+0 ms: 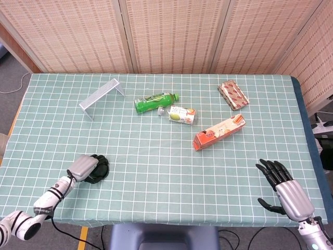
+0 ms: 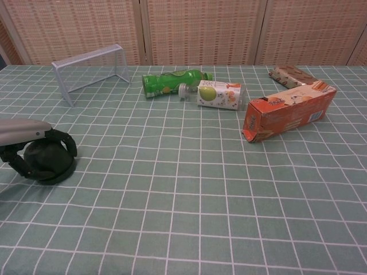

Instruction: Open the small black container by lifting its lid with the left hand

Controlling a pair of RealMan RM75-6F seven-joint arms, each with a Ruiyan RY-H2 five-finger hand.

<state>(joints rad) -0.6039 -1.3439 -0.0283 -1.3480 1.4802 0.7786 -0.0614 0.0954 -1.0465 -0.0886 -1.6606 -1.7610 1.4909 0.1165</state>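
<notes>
The left hand, a grey-backed robot hand with black fingers, is lying over the small round black container at about 8 o'clock on the green checked tablecloth, its fingers curling down around the container's sides and gripping it; the chest view shows the container sitting on the cloth under the hand, and whether the lid is parting from the base cannot be told. The right hand, also grey with black fingers, is hovering at about 4 o'clock by the near edge of the table, its fingers spread apart and holding nothing. Toward 11 o'clock a small clear plastic stand is standing. Near 12 o'clock a green plastic bottle is lying on its side, and just beside it a small clear plastic bottle with a white fruit label is lying too. Around 2 o'clock an orange rectangular cardboard box is lying at a slant, and farther toward 1 o'clock a brown and red foil snack packet is resting well apart from it.
</notes>
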